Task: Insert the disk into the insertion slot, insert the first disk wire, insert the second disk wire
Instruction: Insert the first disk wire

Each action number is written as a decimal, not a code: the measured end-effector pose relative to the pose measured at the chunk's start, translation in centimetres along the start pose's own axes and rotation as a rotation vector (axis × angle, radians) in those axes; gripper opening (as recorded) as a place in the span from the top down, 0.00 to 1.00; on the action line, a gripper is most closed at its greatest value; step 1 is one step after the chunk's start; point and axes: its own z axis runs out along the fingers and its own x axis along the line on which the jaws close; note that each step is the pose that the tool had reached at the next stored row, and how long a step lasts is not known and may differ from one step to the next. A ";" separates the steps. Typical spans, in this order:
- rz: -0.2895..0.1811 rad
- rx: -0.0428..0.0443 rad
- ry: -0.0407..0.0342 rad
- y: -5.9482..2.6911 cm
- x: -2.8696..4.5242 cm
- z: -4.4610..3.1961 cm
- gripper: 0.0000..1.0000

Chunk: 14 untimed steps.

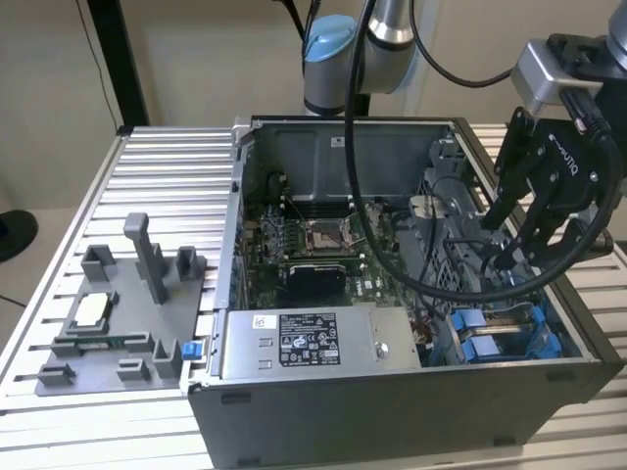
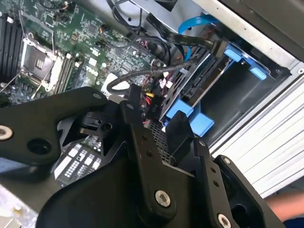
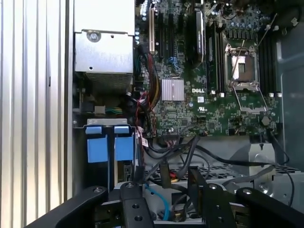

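Insertion slot (image 2: 204,90) — just beyond spread fingers (image 2: 137,128) of gripper (image 2: 157,110); untouched

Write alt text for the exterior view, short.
A black pincer on the robot arm points down into the open computer case at the exterior view's right, above blue tabs. A grey fixture tray sits on the slatted table at the exterior view's left.

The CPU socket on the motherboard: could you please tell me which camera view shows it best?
The first wrist view: the CPU socket faces that camera squarely and whole. The exterior view shows the socket at a slant, deep inside the case; the second wrist view shows it obliquely too.
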 end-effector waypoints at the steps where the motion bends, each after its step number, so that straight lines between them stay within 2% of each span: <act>1: 0.000 0.0001 -0.0035 -0.02 0.05 0.11 0.00; 7: 0.007 0.0007 -0.0279 -0.09 0.27 0.56 0.00; 11: 0.009 0.0009 -0.0366 -0.10 0.29 0.68 0.00; 14: 0.010 -0.0003 -0.0383 -0.09 0.30 0.68 0.00</act>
